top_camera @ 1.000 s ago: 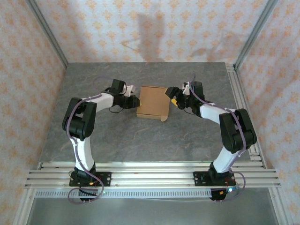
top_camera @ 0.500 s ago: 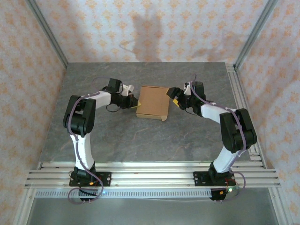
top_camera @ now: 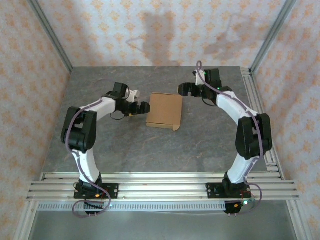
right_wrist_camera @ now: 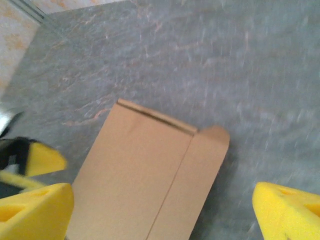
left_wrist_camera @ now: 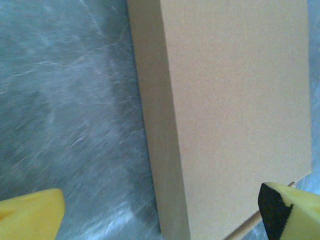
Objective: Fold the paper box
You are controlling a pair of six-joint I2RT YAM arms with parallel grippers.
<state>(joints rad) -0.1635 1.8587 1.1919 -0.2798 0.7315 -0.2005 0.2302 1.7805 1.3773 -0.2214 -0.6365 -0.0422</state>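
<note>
The paper box (top_camera: pixel 165 110) lies on the grey tabletop (top_camera: pixel 150 150) between our two arms, a shallow brown rectangle with its lid down flat. One small tab (top_camera: pixel 175 126) sticks out at its near right corner.

Our left jaws stand spread wide just beside the box's left wall. In the left wrist view the yellow left fingertips (left_wrist_camera: pixel 31 215) sit far apart, with the wall and lid between them, and we see them pinching nothing. Our right jaws are spread as well, off the box's far right corner and clear of it. The right fingertips (right_wrist_camera: pixel 287 210) frame the lid from above and hold nothing.

We judge the folding nearly finished: the body is formed, the lid is closed, and both arms are free of the cardboard. What seems left is that loose tab. The next move likely calls for one pair of jaws to steady the box against sliding. The other would come round to the near right corner and press the tab in or down, gently enough not to spring the lid open.
</note>
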